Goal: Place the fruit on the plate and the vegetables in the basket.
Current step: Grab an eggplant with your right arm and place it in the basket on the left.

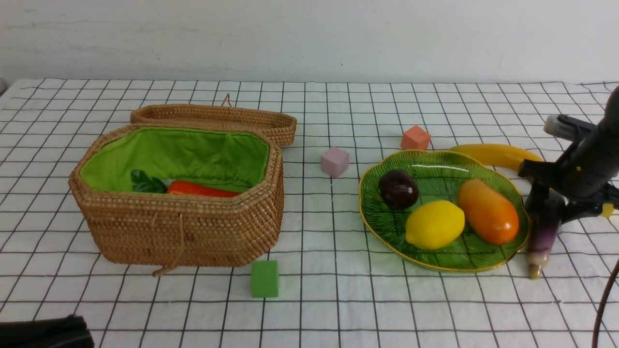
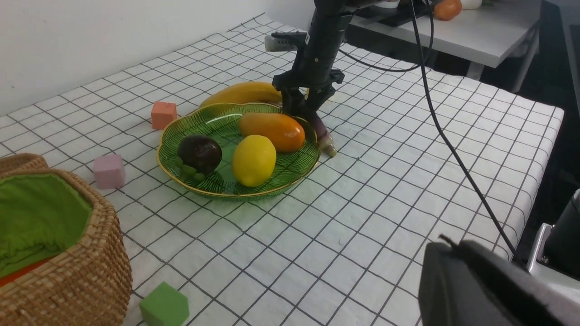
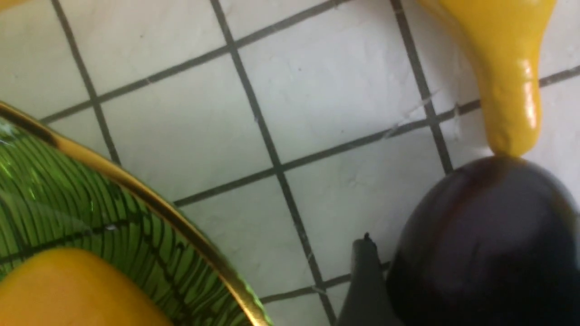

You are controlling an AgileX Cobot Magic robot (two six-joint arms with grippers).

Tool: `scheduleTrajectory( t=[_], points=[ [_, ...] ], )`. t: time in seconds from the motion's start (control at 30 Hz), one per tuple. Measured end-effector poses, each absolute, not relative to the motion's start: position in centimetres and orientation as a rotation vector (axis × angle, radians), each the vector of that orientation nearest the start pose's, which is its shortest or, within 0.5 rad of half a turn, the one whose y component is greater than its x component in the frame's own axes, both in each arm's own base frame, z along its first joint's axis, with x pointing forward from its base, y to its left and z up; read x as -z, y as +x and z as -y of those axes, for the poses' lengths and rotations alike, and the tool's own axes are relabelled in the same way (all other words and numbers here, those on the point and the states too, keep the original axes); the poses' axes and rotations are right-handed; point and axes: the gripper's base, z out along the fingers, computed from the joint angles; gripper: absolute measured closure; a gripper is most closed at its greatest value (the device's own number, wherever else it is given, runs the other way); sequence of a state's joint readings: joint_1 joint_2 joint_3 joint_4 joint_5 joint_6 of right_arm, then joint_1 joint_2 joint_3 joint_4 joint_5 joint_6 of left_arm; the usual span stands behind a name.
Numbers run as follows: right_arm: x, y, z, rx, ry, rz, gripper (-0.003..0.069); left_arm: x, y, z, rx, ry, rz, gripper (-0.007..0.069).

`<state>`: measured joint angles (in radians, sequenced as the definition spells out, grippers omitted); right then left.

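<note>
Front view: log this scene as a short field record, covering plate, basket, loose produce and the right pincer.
plate: mangosteen, lemon, mango
basket: lid open, carrot inside
banana: behind plate, not on it
eggplant: right of plate, not in basket
right pincer: straddling eggplant, grip unclear

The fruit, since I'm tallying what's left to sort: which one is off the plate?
The banana, lying on the tablecloth behind the plate; the lemon, mango and mangosteen all sit on it.
</note>
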<state>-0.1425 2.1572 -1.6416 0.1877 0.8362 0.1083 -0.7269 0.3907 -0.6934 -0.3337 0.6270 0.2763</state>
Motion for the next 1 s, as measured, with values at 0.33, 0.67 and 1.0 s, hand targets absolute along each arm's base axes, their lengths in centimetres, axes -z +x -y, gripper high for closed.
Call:
scheduleTrajectory(
  t=[0.33,0.67,1.0],
  points=[
    [-26.7,41.7,3.3,-0.245,0.345,-2.845,0.0197,-36.4,3.7,5.6,0.687,0.782,-1.65,0.062],
    [-39.9,36.9,-16.8,-0.673,-0.625,-2.186,0.0197,-36.2,4.7,4.6,0.59,0.614,-1.728,0.062],
    [-34.4,35.1,-35.6,-0.444,-1.026,-1.486,0.0198,-36.2,5.6,3.5,0.53,0.403,-1.778,0.0617]
  ],
)
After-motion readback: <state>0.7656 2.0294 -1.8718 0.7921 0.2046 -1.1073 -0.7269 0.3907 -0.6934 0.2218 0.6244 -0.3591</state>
